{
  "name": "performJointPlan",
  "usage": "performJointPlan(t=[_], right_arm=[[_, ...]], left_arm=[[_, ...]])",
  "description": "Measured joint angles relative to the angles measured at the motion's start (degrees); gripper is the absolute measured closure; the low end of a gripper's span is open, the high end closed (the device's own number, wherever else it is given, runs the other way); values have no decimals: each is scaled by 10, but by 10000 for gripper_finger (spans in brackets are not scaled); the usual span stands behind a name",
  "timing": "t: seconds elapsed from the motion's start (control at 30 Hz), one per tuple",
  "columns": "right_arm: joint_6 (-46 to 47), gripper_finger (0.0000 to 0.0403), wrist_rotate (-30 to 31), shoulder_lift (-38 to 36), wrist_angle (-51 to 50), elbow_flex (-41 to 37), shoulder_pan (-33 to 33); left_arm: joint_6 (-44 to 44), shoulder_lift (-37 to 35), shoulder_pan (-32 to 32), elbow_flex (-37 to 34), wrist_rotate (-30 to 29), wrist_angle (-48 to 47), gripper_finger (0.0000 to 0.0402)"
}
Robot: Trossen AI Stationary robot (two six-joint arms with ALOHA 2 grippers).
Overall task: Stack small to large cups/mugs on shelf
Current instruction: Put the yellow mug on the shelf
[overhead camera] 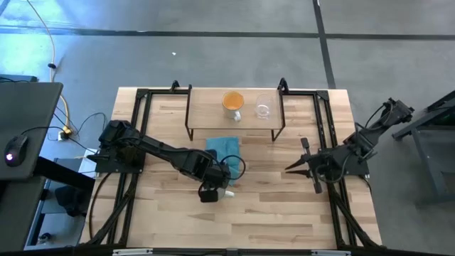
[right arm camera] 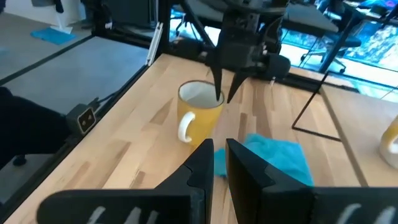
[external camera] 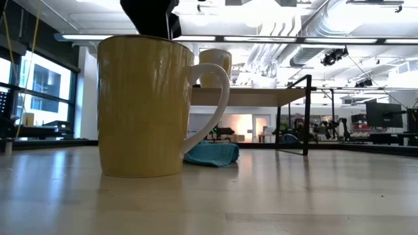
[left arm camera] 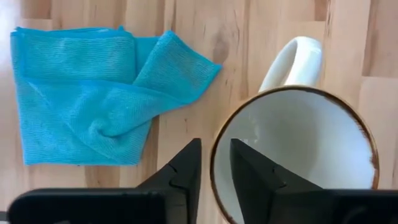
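Note:
The cream-yellow mug (external camera: 140, 108) stands upright on the table near its middle, with its pale handle (left arm camera: 292, 59) showing in the left wrist view. My left gripper (left arm camera: 216, 149) is above it, slightly open at its rim. On the low wooden shelf (overhead camera: 206, 114) at the far side stand the orange mug (overhead camera: 233, 102) and the clear glass cup (overhead camera: 263, 110), side by side. My right gripper (overhead camera: 298, 167) waits shut over the table's right part, pointing toward the mug (right arm camera: 199, 112). My left gripper is not yet gripping the mug but is at its rim (left arm camera: 214, 163), on the side away from the handle. One finger (left arm camera: 255, 177) is inside the mug and the other (left arm camera: 183, 171) outside. The fingers come from above, pointing down. The mug stands upright with its base (external camera: 140, 171) on the table.
A crumpled teal cloth (overhead camera: 224, 146) lies on the table between the mug and the shelf, just in front of the shelf's black legs (external camera: 305, 114). Black frame rails (overhead camera: 138, 128) run along the table's left and right sides. A desk with a mouse (overhead camera: 14, 151) is off to the left.

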Motion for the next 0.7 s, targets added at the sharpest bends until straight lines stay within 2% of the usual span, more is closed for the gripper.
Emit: performJointPlan(t=[0.27,0.7], right_arm=[[6,370,-1,11,1,0,0],[9,370,-9,11,3,0,0]], left_arm=[[0,0,0,0,9,-1,291],[-15,0,0,-29,14,17,300]])
